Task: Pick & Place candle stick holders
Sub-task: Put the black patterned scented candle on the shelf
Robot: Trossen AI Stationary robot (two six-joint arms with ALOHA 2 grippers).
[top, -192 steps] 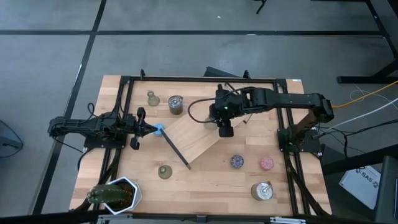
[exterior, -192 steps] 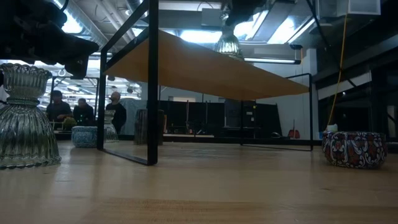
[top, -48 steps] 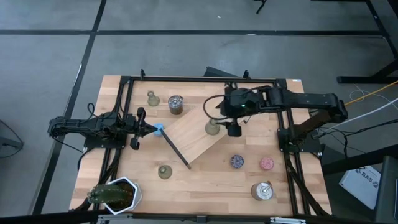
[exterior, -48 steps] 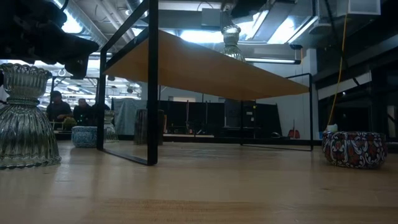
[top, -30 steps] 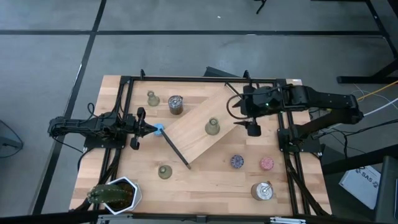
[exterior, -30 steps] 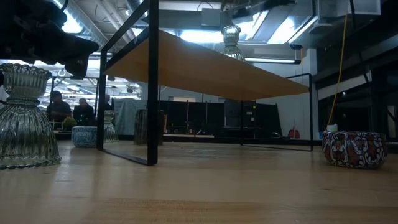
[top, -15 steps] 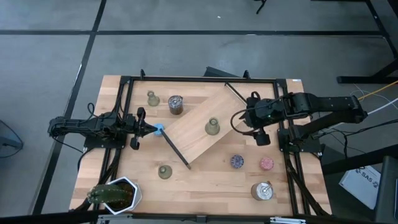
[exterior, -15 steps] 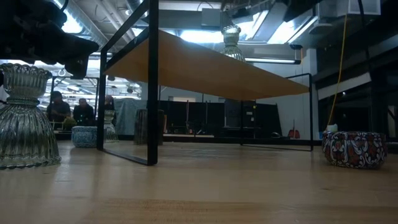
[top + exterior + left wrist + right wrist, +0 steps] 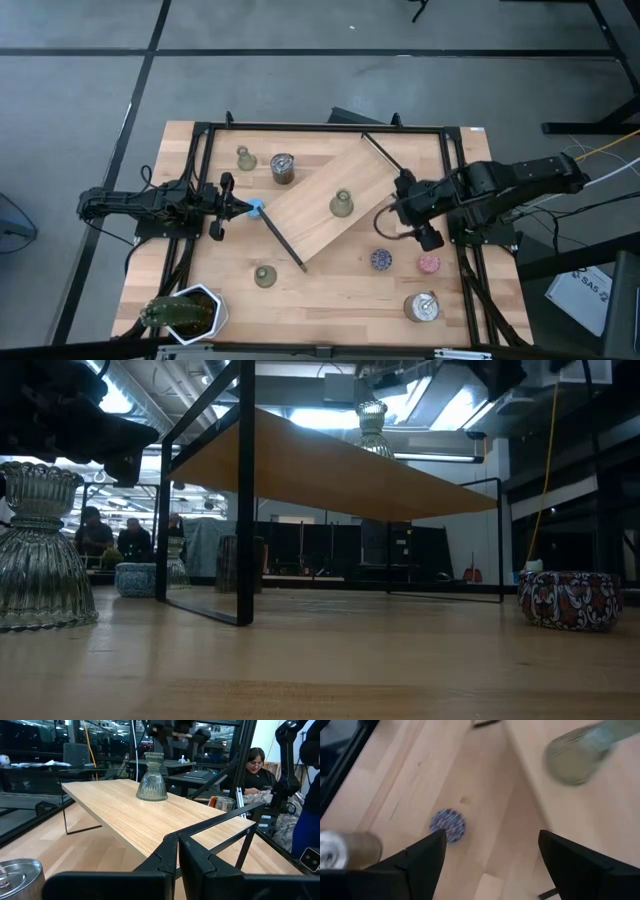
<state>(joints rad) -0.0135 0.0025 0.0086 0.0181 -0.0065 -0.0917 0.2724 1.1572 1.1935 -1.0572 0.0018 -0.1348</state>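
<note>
High view: candle stick holder [image 9: 341,204] stands apart from open right fingers [image 9: 428,238].

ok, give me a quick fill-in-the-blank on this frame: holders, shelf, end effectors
One candle stick holder stands on the raised wooden ____.
The right end effector hangs over the table with its jaws ____.
The left end effector is ____, at the table's left side.
Holders standing on the table itself, off the shelf: ____.

Missing words: shelf; open; shut; two
</note>
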